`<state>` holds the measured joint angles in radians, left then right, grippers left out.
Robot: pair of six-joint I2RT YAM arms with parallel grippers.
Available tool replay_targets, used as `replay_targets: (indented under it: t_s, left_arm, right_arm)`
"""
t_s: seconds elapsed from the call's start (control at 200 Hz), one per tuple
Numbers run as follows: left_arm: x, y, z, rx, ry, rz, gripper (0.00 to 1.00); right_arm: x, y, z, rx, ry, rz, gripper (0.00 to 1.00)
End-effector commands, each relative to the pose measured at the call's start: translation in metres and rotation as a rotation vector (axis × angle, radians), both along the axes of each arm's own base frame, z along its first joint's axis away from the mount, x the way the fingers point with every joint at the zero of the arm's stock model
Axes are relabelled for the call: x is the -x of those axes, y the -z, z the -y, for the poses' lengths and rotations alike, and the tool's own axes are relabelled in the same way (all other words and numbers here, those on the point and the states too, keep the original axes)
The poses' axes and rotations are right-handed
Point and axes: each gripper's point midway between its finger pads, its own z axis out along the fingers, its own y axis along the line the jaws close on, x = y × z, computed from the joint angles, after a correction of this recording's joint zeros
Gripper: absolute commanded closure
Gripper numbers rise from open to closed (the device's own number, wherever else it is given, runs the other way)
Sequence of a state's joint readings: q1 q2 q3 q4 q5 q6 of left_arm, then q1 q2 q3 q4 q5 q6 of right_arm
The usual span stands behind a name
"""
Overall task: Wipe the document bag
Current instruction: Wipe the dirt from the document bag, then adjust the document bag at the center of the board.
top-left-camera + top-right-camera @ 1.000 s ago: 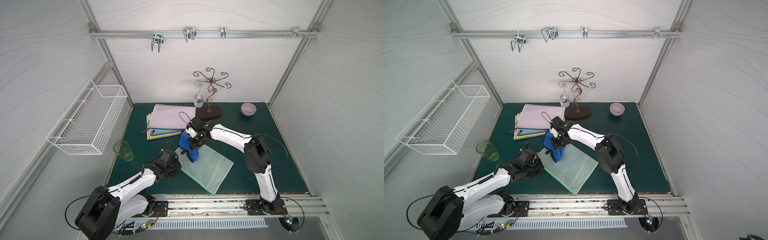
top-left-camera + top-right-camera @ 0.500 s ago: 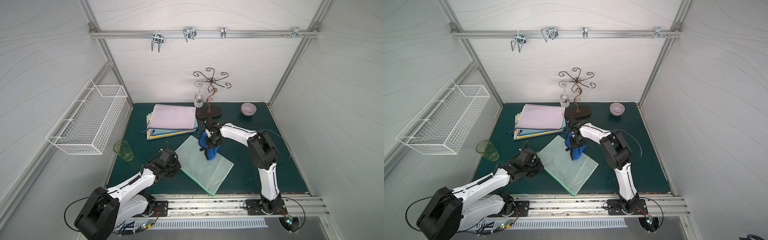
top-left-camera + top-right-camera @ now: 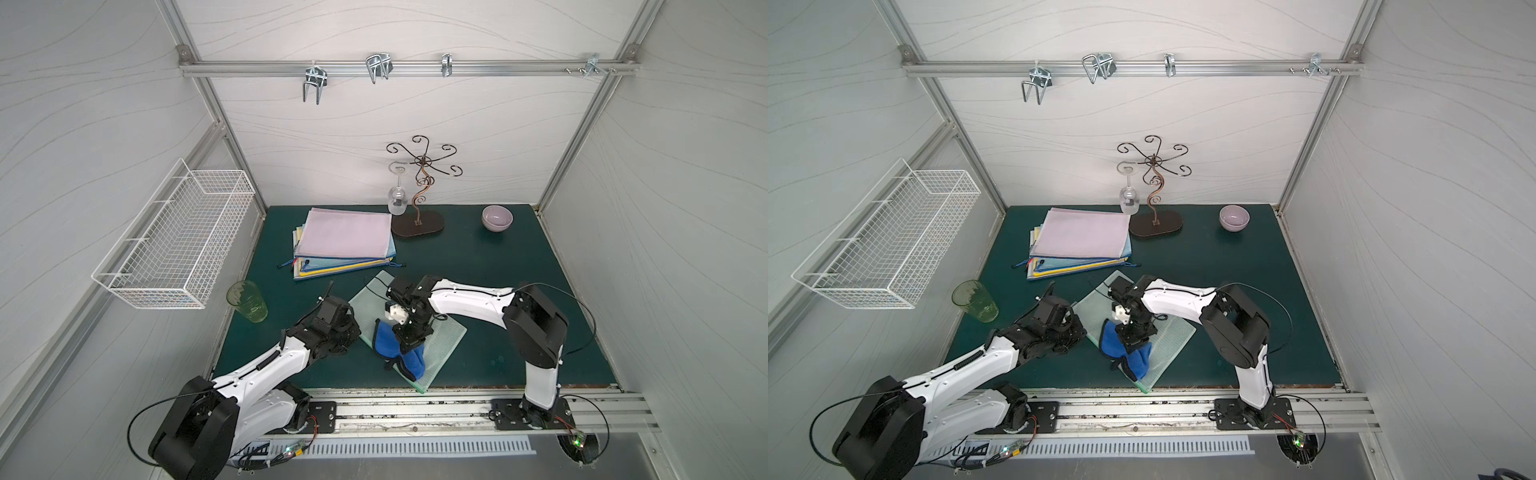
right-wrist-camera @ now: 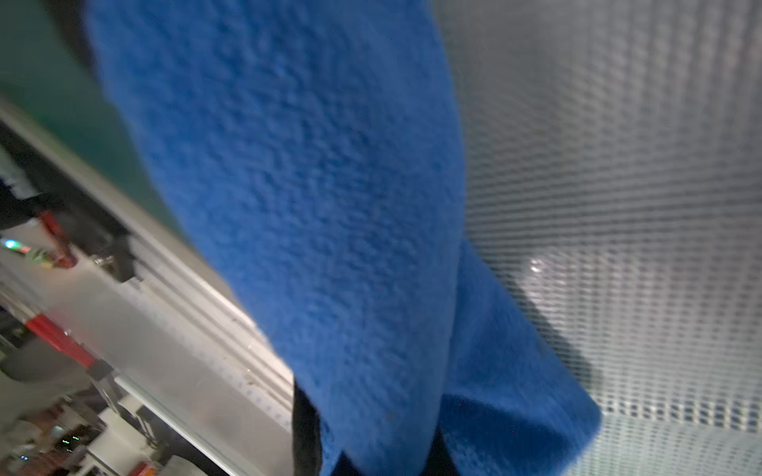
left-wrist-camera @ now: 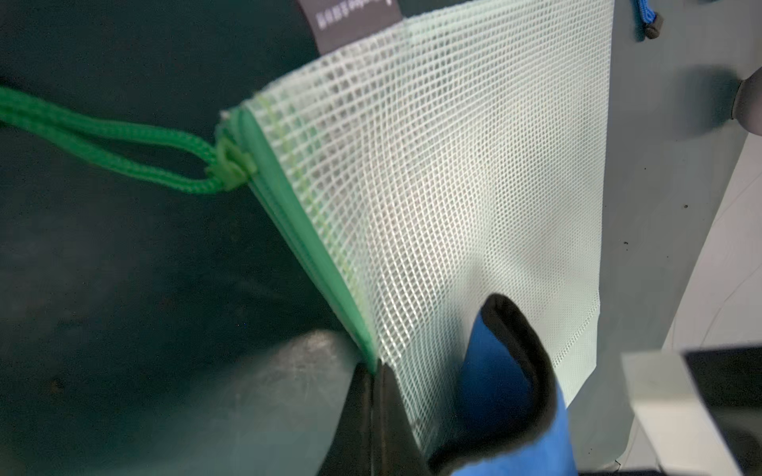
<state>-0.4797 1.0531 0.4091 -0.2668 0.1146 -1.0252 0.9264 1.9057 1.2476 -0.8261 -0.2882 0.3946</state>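
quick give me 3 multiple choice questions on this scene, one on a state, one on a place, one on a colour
1. The left gripper is: A open; B shut on the edge of the green mesh bag; C shut on the blue cloth.
2. The blue cloth is: A on the green mesh bag, held by the right gripper; B on the stack of bags; C in the left gripper.
3. The stack's top bag is: A yellow; B black; C pale pink.

1 B: the left wrist view shows shut jaws pinching the bag's zip edge.
2 A: both top views show it there.
3 C: pink shows uppermost in both top views.
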Motion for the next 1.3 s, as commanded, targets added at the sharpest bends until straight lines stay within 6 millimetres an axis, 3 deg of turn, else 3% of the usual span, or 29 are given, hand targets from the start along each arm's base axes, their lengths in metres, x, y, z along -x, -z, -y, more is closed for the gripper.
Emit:
replay_targets:
  t_s: [0.0,0.06,0.105,0.145,0.24,0.385,0.47,0.54,0.635,0.725,0.79,0.92,1.051,1.146,1.296]
  left_arm:
    - [-0.016,-0.039,-0.002,-0.022,0.023,0.088,1.00]
    - [-0.017,-0.062,-0.011,-0.048,0.032,0.121,1.00]
    - [-0.018,-0.085,-0.020,-0.093,0.040,0.162,1.00]
    - [-0.015,-0.102,-0.033,-0.164,0.051,0.188,1.00]
    - [-0.014,-0.164,-0.057,-0.330,0.091,0.272,1.00]
    - [-0.017,-0.238,-0.088,-0.591,0.149,0.341,1.00]
    - [-0.023,-0.265,-0.094,-0.761,0.208,0.345,1.00]
    - [-0.034,-0.275,-0.089,-0.885,0.264,0.340,1.00]
    - [-0.054,-0.274,-0.063,-1.024,0.374,0.350,1.00]
    - [-0.069,-0.271,-0.026,-1.162,0.511,0.346,1.00]
    - [-0.076,-0.255,0.012,-1.138,0.620,0.354,1.00]
    - [-0.077,-0.198,0.095,-1.028,0.817,0.408,1.00]
    - [-0.060,-0.174,0.173,-0.893,0.952,0.491,1.00]
    - [-0.051,-0.149,0.205,-0.759,0.990,0.468,1.00]
    - [-0.040,-0.122,0.233,-0.613,1.032,0.454,1.00]
  right_arm:
    - [-0.053,-0.007,0.081,0.168,0.268,0.129,1.00]
    - [-0.074,-0.028,0.108,0.173,0.347,0.205,1.00]
    - [-0.086,-0.048,0.118,0.156,0.379,0.263,1.00]
    - [-0.095,-0.067,0.121,0.133,0.399,0.309,1.00]
    - [-0.105,-0.096,0.114,0.046,0.431,0.353,1.00]
    - [-0.102,-0.093,0.099,-0.015,0.435,0.292,1.00]
    - [-0.099,-0.086,0.093,-0.037,0.438,0.264,1.00]
    - [-0.099,-0.080,0.091,-0.041,0.444,0.256,1.00]
    - [-0.102,-0.076,0.097,-0.029,0.466,0.250,1.00]
    - [-0.107,-0.080,0.110,-0.032,0.514,0.267,1.00]
    - [-0.110,-0.084,0.123,-0.011,0.541,0.297,1.00]
    - [-0.114,-0.098,0.145,0.003,0.593,0.363,1.00]
    - [-0.118,-0.119,0.161,0.015,0.623,0.443,1.00]
    - [-0.119,-0.122,0.167,0.018,0.640,0.458,1.00]
    - [-0.115,-0.121,0.174,0.033,0.657,0.469,1.00]
